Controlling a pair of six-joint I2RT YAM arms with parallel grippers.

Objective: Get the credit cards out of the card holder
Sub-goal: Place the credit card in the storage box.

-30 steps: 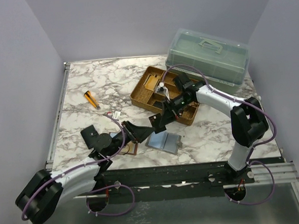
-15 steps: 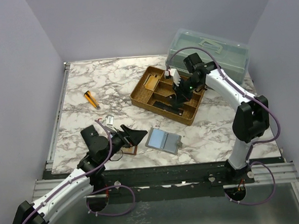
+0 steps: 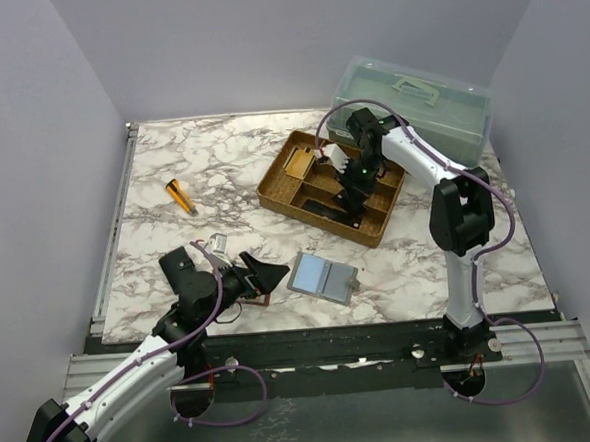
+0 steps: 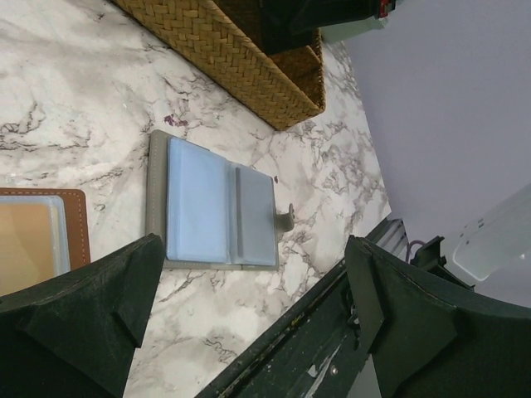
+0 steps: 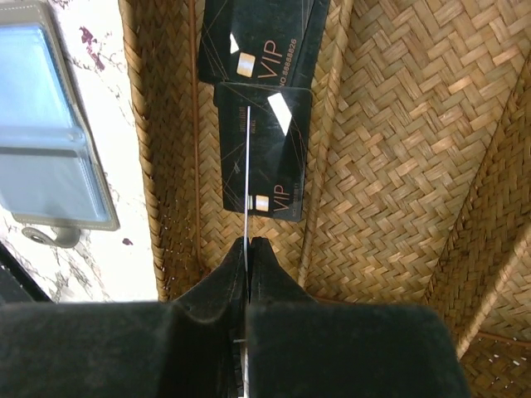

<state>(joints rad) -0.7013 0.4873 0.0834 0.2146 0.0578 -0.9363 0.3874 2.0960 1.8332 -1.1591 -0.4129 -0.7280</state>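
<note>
Over the woven tray (image 3: 294,212), seen from above, your right gripper (image 3: 353,200) points down into a near compartment; a second ago it was on the tray's near side, above the marble. Your left gripper (image 3: 268,275) has pulled back and spread its jaws wide. It sits well to the tray's near-left, over the card holder (image 3: 254,303), which is mostly hidden beneath it. A blue-grey folder (image 3: 322,277) lies between holder and tray.

From the left wrist, you see both fingers standing far apart with nothing between them. One brown-edged corner of the holder, with its tan-orange panel, shows at the picture's left edge, on the folder's far side from the tray. So the holder is released and lies free on the marble.

From the right wrist, the jaws are pinched shut on a credit card (image 5: 247,170) seen edge-on, poised over at least three black VIP cards (image 5: 267,153) already lying in the tray. That suggests another card is out and ready to drop. Whether more remain in the holder, you cannot tell.
</note>
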